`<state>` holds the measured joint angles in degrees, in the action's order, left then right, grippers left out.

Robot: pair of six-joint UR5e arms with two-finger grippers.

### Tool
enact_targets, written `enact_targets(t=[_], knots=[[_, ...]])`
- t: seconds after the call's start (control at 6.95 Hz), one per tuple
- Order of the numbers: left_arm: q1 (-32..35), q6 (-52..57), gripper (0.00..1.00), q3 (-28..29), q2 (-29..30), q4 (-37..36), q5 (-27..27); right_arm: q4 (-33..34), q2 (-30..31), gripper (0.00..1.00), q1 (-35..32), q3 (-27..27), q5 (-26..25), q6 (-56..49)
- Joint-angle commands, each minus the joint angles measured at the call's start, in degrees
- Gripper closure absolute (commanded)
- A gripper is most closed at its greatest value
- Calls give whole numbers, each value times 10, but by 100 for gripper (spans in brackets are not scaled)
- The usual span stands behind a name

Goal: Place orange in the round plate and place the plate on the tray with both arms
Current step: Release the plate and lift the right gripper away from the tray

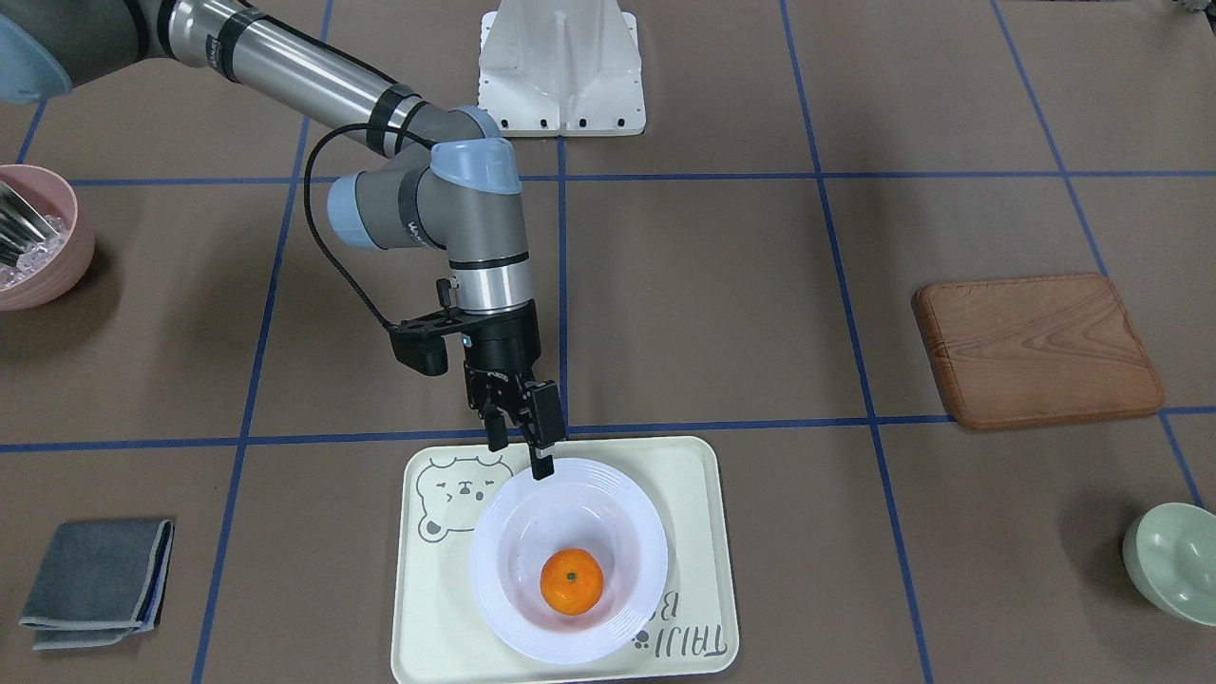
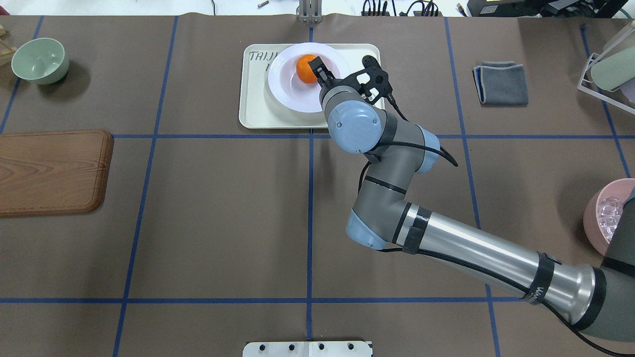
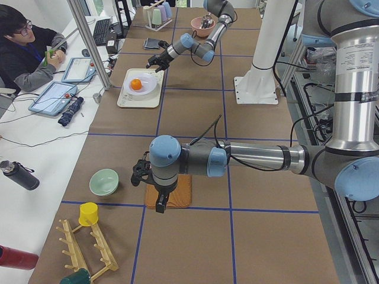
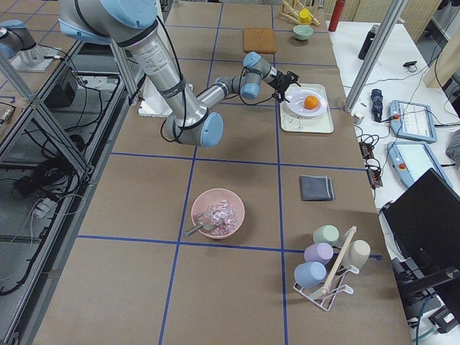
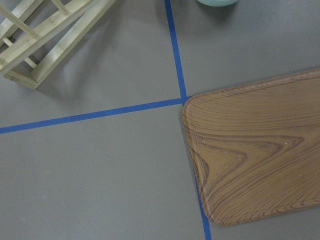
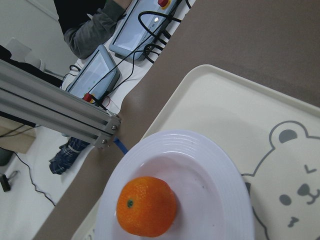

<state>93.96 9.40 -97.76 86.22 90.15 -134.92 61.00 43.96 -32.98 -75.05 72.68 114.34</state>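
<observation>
orange in the round plate on the tray, right gripper at the plate's rim

the orange (image 1: 572,580) lies in the middle of the round plate (image 1: 496,594), which stands on the tray (image 1: 427,617). the front-facing view shows the right gripper (image 1: 520,446): wrist straight down, fingers apart, one tip at the plate's far rim. the right wrist view shows plate, orange and bear drawing (image 6: 295,175). the left gripper (image 3: 160,206) appears only in the left side view, its arm stretched low over the table (image 3: 195,118), above the wooden board (image 5: 250,150); i cannot tell how its fingers stand.
</observation>
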Motion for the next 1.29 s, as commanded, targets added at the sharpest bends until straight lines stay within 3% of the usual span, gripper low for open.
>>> enact_targets(t=[0.0, 0.58, 1.15], knots=[[1, 0, 2, 0, -1, -1, 0, 126, 23, 0, -53, -53, 156, -213], [1, 6, 2, -5, -5, -2, 1, 285, 144, 0, -255, -189, 414, -661], [3, 3, 2, -1, -23, -4, -1, 350, 286, 0, -434, -216, 509, -1079]])
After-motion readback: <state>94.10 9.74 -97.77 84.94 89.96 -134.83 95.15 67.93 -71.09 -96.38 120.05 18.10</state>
